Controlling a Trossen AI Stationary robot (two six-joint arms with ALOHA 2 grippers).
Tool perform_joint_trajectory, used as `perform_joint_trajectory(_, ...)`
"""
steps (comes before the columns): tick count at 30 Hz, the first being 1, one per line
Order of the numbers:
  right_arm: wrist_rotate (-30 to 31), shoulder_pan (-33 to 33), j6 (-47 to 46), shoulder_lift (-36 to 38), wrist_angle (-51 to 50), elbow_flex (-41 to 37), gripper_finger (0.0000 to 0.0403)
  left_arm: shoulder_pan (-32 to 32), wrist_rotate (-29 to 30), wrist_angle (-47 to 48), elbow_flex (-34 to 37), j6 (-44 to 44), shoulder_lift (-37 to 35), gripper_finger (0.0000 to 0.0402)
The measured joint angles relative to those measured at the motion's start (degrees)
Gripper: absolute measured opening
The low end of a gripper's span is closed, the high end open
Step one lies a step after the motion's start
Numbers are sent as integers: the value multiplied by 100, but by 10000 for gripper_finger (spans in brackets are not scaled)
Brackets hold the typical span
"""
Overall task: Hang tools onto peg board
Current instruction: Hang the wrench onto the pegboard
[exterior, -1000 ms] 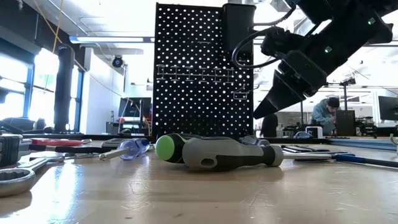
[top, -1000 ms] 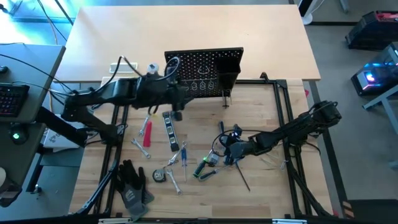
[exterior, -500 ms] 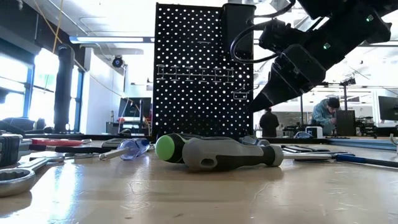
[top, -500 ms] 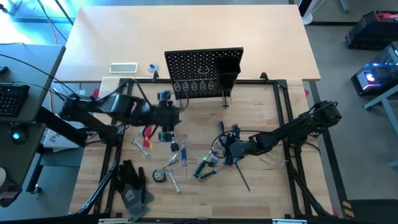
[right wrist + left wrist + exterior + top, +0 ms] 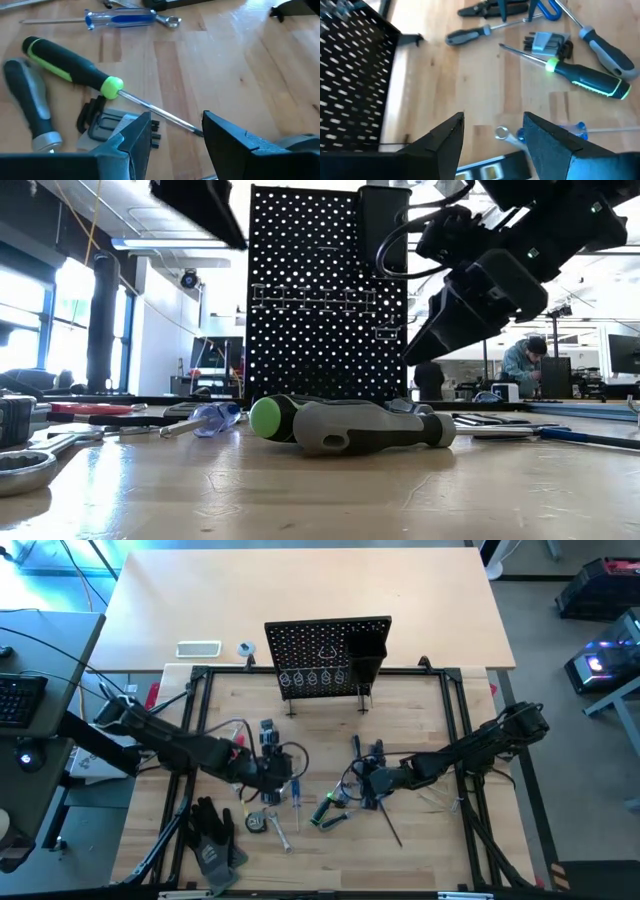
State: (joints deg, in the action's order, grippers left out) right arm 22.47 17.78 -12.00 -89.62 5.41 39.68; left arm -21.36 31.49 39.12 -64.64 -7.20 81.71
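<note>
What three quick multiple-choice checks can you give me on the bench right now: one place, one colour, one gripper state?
1. The black fabric work gloves lie:
A. on the wooden table's left-arm side, far from the black perforated peg board
B. inside a box bin
C. behind the board

2. The band on the black-handled screwdriver in front of the right gripper is:
A. red
B. green
C. white

3. The left gripper and the right gripper are:
A. both shut on tools
B. left shut on a wrench, right open
C. both open, holding nothing

Answers: 1 A, since the high view shows the gloves at the table's corner below the left arm. 2 B, since the right wrist view shows a bright green band and collar. 3 C, since each wrist view shows nothing held between parted fingers.
</note>
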Motion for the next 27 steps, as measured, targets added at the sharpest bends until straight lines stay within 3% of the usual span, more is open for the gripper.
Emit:
perform_joint_trajectory(10,-424,195,181,0,4,0,169,-333,-29,-1200,1547,-1419,0,195)
perform_joint_trajectory(27,-567,304,196,0,136,0,169,-685,-2292,-1210,1886,-3286,23,195)
